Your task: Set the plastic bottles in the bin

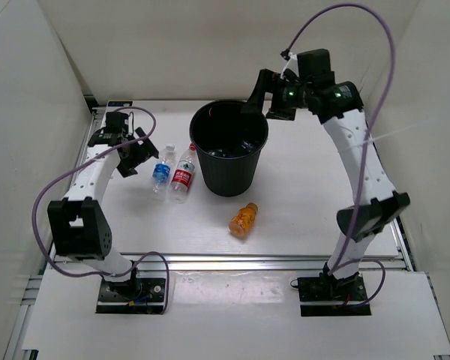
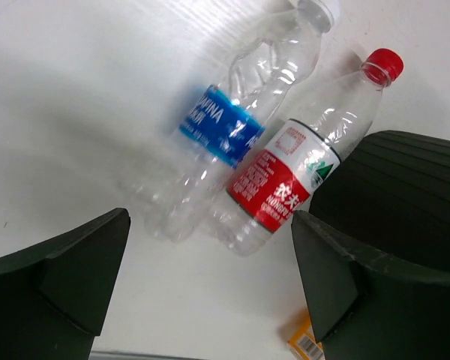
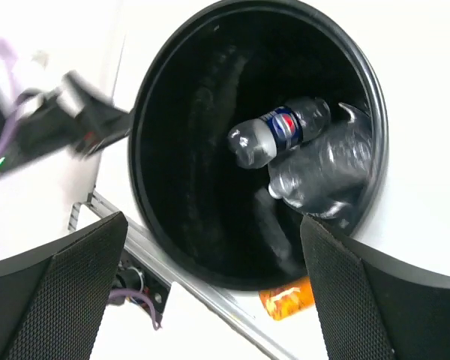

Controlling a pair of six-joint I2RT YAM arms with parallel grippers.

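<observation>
The black bin (image 1: 229,150) stands at the table's middle back. In the right wrist view two clear bottles lie inside it: a dark-labelled one (image 3: 281,129) and an unlabelled one (image 3: 322,172). The blue-label bottle (image 1: 162,171) and the red-label bottle (image 1: 184,174) lie side by side left of the bin; both show in the left wrist view, blue (image 2: 232,127), red (image 2: 300,165). The orange bottle (image 1: 244,219) lies in front of the bin. My left gripper (image 1: 139,152) is open, empty, just left of the two bottles. My right gripper (image 1: 264,101) is open and empty above the bin's far right rim.
White walls enclose the table on the left, back and right. A metal rail (image 1: 232,261) runs along the near edge. The bin's ribbed wall (image 2: 405,195) stands close to my left gripper's right finger. Purple cables loop from both arms.
</observation>
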